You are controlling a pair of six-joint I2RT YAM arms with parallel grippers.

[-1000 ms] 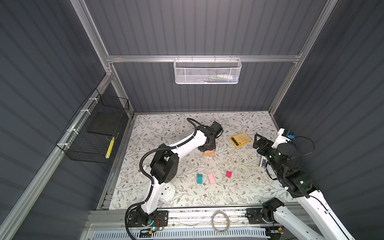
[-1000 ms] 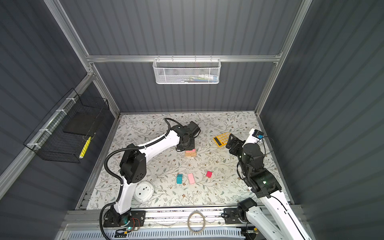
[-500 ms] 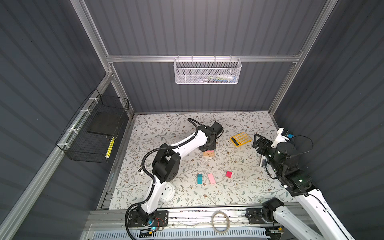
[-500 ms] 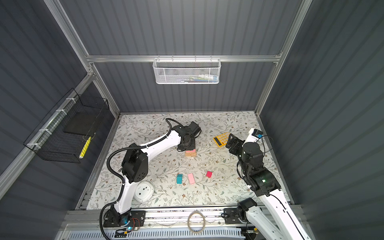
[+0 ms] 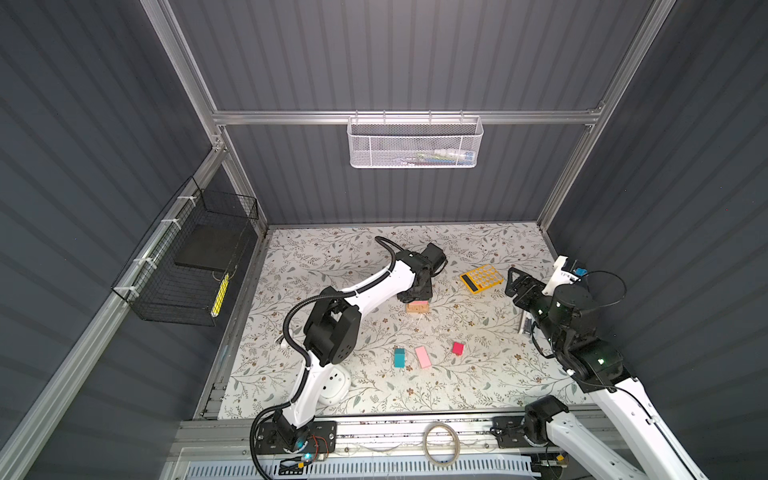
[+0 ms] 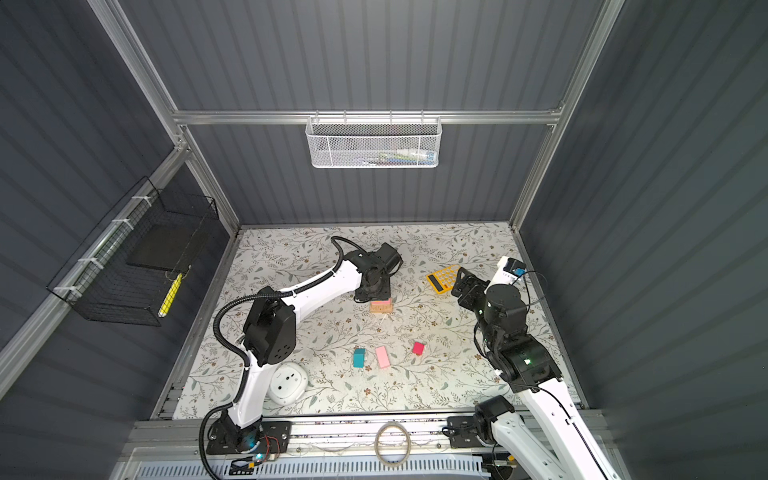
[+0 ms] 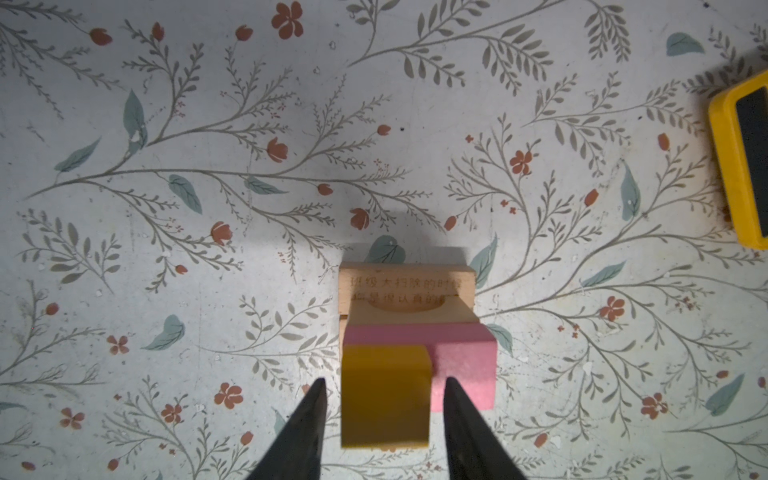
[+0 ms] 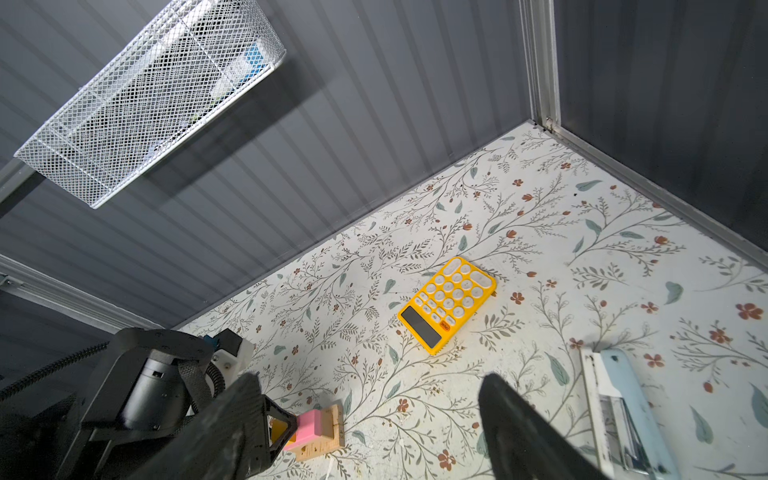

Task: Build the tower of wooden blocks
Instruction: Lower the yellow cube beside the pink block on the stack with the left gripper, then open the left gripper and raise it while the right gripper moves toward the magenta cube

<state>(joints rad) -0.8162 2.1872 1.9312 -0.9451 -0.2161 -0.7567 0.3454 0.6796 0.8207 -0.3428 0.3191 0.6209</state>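
Half-built, the tower [image 5: 417, 306] stands toward the back of the flowered table [image 5: 332, 257], near its middle. Tan bars [image 7: 405, 286] with engraved lettering form the base, a pink slab [image 7: 461, 365] lies across them, and an orange cube [image 7: 384, 399] sits on one end of the slab. The left gripper [image 7: 384, 381] hangs directly over the stack. Its dark fingers [image 7: 303, 428] are spread to either side of the cube, with a thin gap at each face, so it grips nothing.

Three more blocks lie in a loose row nearer the front edge, well apart from the tower in both top views. They are a teal block [image 6: 359, 358], a second pink slab [image 6: 382, 357] just beside it, and a red cube [image 6: 418, 348] a little farther right.

A yellow calculator [image 5: 482, 279] lies flat between the tower and the right gripper [image 8: 370, 380]. That gripper is raised over the table's right side with its jaws wide apart and empty.

A white round device [image 6: 288, 382] rests at the front left, partly behind the left arm. A white mesh basket [image 5: 415, 143] hangs on the back wall.
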